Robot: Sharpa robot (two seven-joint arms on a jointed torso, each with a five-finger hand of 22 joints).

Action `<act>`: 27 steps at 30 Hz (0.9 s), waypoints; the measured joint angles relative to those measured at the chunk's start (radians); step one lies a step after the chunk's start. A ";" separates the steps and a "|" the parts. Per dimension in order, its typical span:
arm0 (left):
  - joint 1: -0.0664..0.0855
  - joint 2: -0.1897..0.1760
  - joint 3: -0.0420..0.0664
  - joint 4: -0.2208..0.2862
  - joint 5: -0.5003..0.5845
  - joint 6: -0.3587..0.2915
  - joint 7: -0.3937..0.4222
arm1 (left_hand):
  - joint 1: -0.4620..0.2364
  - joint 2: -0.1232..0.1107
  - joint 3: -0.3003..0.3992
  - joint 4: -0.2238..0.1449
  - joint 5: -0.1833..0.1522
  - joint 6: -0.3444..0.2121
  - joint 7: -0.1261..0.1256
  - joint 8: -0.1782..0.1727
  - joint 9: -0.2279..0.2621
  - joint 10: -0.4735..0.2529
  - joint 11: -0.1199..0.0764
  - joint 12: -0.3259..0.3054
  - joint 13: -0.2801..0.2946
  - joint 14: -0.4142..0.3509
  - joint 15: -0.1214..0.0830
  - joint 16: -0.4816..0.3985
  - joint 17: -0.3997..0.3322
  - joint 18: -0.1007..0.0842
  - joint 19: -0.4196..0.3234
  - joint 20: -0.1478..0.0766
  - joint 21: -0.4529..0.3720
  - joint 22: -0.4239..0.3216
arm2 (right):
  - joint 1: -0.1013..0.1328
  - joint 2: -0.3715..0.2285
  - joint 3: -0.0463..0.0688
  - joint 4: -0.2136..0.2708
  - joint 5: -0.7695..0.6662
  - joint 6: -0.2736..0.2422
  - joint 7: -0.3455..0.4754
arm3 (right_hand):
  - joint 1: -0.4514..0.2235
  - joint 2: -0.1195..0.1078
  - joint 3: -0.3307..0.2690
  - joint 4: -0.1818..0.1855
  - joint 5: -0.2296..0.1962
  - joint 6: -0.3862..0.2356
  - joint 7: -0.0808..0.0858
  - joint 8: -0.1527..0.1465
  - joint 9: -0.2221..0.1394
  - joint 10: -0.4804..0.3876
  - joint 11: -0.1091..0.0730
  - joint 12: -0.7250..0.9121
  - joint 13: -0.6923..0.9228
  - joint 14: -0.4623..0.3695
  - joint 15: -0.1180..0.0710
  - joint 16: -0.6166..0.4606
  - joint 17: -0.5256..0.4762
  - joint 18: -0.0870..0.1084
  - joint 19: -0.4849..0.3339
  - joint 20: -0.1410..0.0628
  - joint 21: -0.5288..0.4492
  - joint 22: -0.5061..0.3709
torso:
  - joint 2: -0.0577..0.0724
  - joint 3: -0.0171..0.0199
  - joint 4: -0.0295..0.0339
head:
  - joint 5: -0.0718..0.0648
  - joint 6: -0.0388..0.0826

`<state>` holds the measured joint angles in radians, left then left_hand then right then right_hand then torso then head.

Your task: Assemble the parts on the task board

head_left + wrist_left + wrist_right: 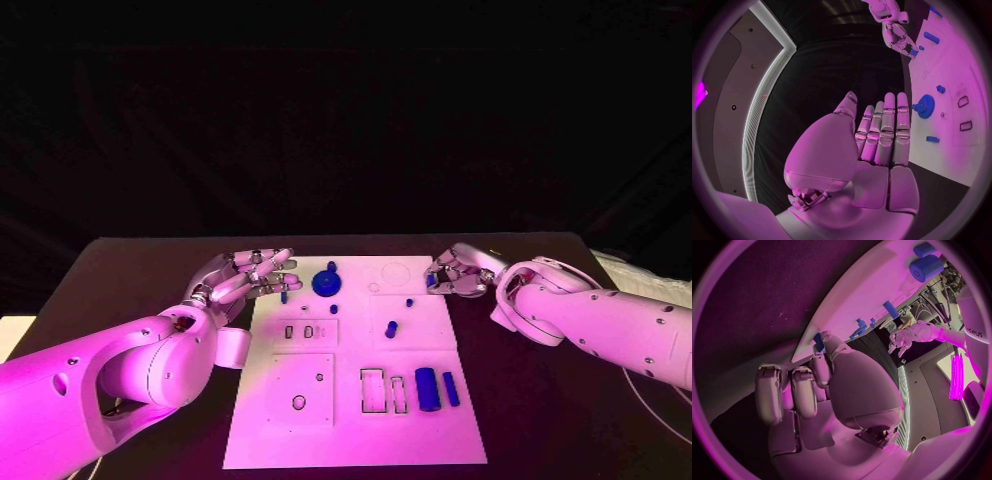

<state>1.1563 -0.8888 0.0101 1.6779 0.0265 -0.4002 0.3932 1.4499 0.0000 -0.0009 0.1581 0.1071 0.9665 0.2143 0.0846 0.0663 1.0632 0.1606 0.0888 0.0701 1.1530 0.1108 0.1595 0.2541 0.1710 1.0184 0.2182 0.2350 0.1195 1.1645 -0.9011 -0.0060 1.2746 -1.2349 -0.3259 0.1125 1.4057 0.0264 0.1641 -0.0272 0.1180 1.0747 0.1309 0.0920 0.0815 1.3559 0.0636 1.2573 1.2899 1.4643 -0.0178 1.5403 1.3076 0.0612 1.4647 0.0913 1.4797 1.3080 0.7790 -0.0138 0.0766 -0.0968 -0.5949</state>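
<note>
Hovering at the board's far left edge, the left hand (248, 275) carries nothing; its fingers (887, 127) lie straight and side by side, slightly apart, thumb off to one side. Fingertips sit just short of the blue gear (326, 283), not touching it. A small blue peg (335, 309) lies on the plate just beyond that gear from the fingertips, toward the robot.

Right hand (459, 272) is at the far right corner of the task board (361, 440). Its fingers (804, 390) are curled in, and a small blue part (819, 342) is at the fingertips, by the board's edge. Whether it is actually pinched or only touched cannot be told from these views.

Between the two hands, on the white plate: a short blue piece (410, 301) near the right fingertips, and a longer blue pin (391, 329) a little closer to the robot.

Well away from both hands, at the board's near right part: a thick blue cylinder (427, 389) and, just beside it, a thinner blue bar (451, 389), both lying flat next to rectangular cut-outs (374, 389).
</note>
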 measured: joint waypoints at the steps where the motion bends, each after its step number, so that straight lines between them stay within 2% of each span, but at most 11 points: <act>1: 0.000 0.000 0.000 0.000 0.000 0.000 0.000 | 0.000 0.000 0.000 0.000 0.000 0.000 0.000 0.000 0.000 0.000 0.000 0.000 0.000 0.000 0.000 0.000 0.000 0.000 0.000 0.000 0.000 0.000 | 0.000 0.000 0.000 0.000 0.001 -0.002 0.000 | -0.003 0.003 0.007 -0.001 -0.001 0.011 -0.005 0.004 0.000 0.000 0.000 0.000 0.000 0.002 -0.004 0.000 0.000 0.000 0.002 -0.002 0.000 0.000 | 0.000 0.0000 0.0002 | 0.000 0.000; 3: 0.000 0.000 0.000 0.000 0.000 0.000 0.000 | 0.000 0.000 0.000 0.000 0.000 0.000 0.000 0.000 0.000 0.000 0.000 0.000 0.000 0.000 0.000 0.000 0.000 0.000 0.000 0.000 0.000 0.000 | 0.000 0.000 0.000 0.001 0.006 -0.009 0.001 | -0.004 0.004 0.020 -0.005 -0.005 0.028 -0.012 0.013 0.001 0.000 0.000 0.004 0.000 0.004 -0.013 0.000 0.000 0.000 -0.001 -0.008 0.000 0.000 | 0.000 0.0000 0.0003 | 0.000 -0.001; 8: 0.000 0.000 0.000 -0.001 0.000 0.000 0.000 | 0.000 0.000 -0.003 -0.003 0.000 -0.004 0.004 -0.004 0.000 0.000 0.000 0.000 0.000 0.000 0.000 0.000 0.001 0.000 0.000 0.000 0.000 0.000 | 0.000 -0.002 0.001 0.006 0.021 -0.032 0.002 | -0.005 0.005 0.038 -0.011 -0.008 0.028 -0.011 0.016 0.002 0.000 0.000 0.009 0.010 0.001 -0.017 0.000 0.000 0.000 0.003 -0.015 0.000 0.000 | 0.000 0.0000 0.0008 | 0.000 -0.003; 11: 0.000 -0.001 0.000 -0.001 0.000 0.000 -0.001 | 0.000 0.000 -0.003 -0.003 0.000 -0.004 0.004 -0.004 0.000 0.000 0.000 0.000 0.000 0.000 0.000 0.000 0.002 0.000 0.000 0.000 0.000 0.000 | 0.001 -0.003 0.003 0.015 0.030 -0.053 0.002 | -0.012 0.012 0.055 -0.016 -0.010 0.028 -0.011 0.016 0.002 0.000 -0.001 0.009 0.013 0.002 -0.025 0.000 0.000 0.000 0.002 -0.020 0.000 0.000 | 0.000 -0.0002 0.0008 | 0.001 -0.004; 14: 0.000 -0.001 0.000 -0.001 0.000 0.000 -0.001 | 0.000 0.000 -0.003 -0.003 0.000 -0.004 0.004 -0.004 0.000 0.000 0.000 0.000 0.000 0.000 0.000 0.000 0.002 0.000 0.000 0.000 0.000 0.000 | 0.008 -0.006 0.004 0.031 0.037 -0.071 -0.003 | -0.013 0.013 0.058 -0.017 -0.012 0.028 -0.011 0.016 0.002 0.001 -0.005 0.009 0.014 0.002 -0.026 0.000 0.000 0.000 0.003 -0.022 0.000 0.000 | -0.001 -0.0012 0.0008 | 0.002 -0.004; 20: 0.000 -0.001 0.000 -0.001 0.001 0.000 -0.001 | 0.000 0.000 -0.003 -0.003 0.000 -0.004 0.004 -0.004 0.000 0.000 0.000 0.000 0.000 0.000 0.000 0.000 0.002 0.000 0.000 0.000 0.000 0.000 | 0.032 -0.007 0.008 0.102 0.040 -0.092 -0.048 | -0.024 0.024 0.068 -0.015 -0.024 0.028 -0.011 0.016 0.002 -0.004 -0.011 -0.013 0.013 0.002 -0.026 0.000 0.000 0.000 0.003 -0.022 0.000 0.000 | -0.002 -0.0030 0.0003 | 0.002 0.000; 27: 0.000 -0.003 0.000 -0.010 0.017 0.002 -0.002 | 0.000 0.000 0.000 -0.006 0.000 -0.004 0.004 -0.004 0.000 0.000 0.000 0.000 0.000 0.000 0.000 0.000 0.002 0.000 0.000 0.000 0.000 0.000 | 0.036 0.041 0.007 0.200 -0.003 -0.094 -0.130 | -0.027 0.027 0.074 -0.016 -0.026 0.028 -0.011 0.016 0.002 -0.001 -0.014 -0.016 0.013 0.002 -0.026 0.000 0.000 0.000 0.003 -0.022 0.000 0.000 | -0.005 -0.0043 0.0023 | 0.010 -0.002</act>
<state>1.1559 -0.8913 0.0100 1.6675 0.0438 -0.3985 0.3909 1.4499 0.0000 -0.0010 0.1526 0.1071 0.9629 0.2178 0.0806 0.0663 1.0632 0.1606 0.0889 0.0701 1.1531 0.1108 0.1595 0.2557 0.1710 1.0184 0.2182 0.2350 0.1196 1.2006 -0.8598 0.0007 1.4749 -1.2380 -0.4202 -0.0177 1.3790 0.0531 0.2379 -0.0427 0.0921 1.1030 0.1194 0.1085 0.0837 1.3554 0.0492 1.2411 1.3030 1.4666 -0.0433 1.5402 1.3074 0.0612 1.4679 0.0697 1.4796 1.3077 0.7742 -0.0181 0.0789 -0.0868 -0.5967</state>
